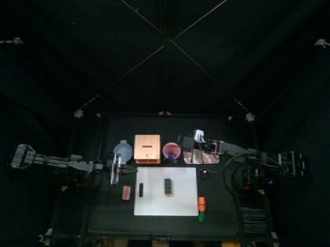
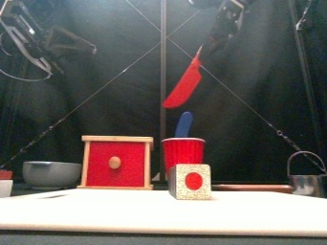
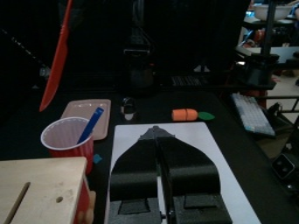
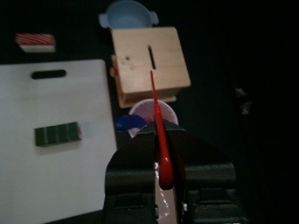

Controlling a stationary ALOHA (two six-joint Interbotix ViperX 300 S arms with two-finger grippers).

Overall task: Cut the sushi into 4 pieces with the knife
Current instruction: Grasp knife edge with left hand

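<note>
At the middle of the white board [image 1: 169, 196], toward the desk's [image 1: 110, 217] 6 o'clock edge, the sushi [image 1: 168, 183] lay whole, with neither arm touching it. The right claw [image 4: 167, 168] was clamped on the handle of the red knife [image 2: 185, 84], which hung in the air at a tilt, blade down, above the cup [image 2: 183, 153] and clear of the board. The blue knife [image 2: 185, 122] stood in that red cup. The cup sat at the board's 12 o'clock, just beside the box [image 2: 117, 163] on the box's 3 o'clock side, and the bowl [image 2: 52, 173] lay at the box's 9 o'clock. The pink tray [image 3: 79, 108] lay at the cup's 3 o'clock. The left claw [image 3: 158, 133] hovered over the board's 10 o'clock corner with its jaws pressed together and nothing between them. A red-and-white toy [image 4: 35, 41] lay on the desk at the board's 9 o'clock, near its edge. An orange toy [image 3: 184, 114] carrot with a green top [image 3: 205, 114] lay at the board's 4 o'clock. A small metal pot stood toward the desk's 3 o'clock side, well apart from the sushi.
</note>
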